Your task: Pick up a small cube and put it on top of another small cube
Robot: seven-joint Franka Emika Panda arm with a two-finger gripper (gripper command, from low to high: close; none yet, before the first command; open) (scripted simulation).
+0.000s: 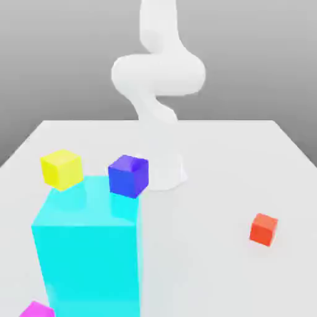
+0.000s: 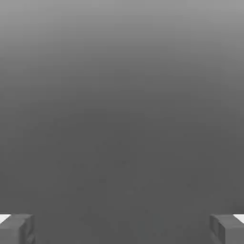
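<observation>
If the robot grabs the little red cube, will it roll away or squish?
Probably neither. The little red cube has flat faces and sits flat on the white table, so it should slide, not roll. Its crisp edges suggest it's stiff. Being so small, it likely lifts easily between the open fingers.

You've got open table (image 1: 204, 155) all around the small cube (image 1: 264, 229) at 4 o'clock. The big cyan block (image 1: 86, 247) walls off 7 o'clock, with the blue cube (image 1: 128, 175) and yellow cube (image 1: 62, 168) seemingly crowding it.
</observation>
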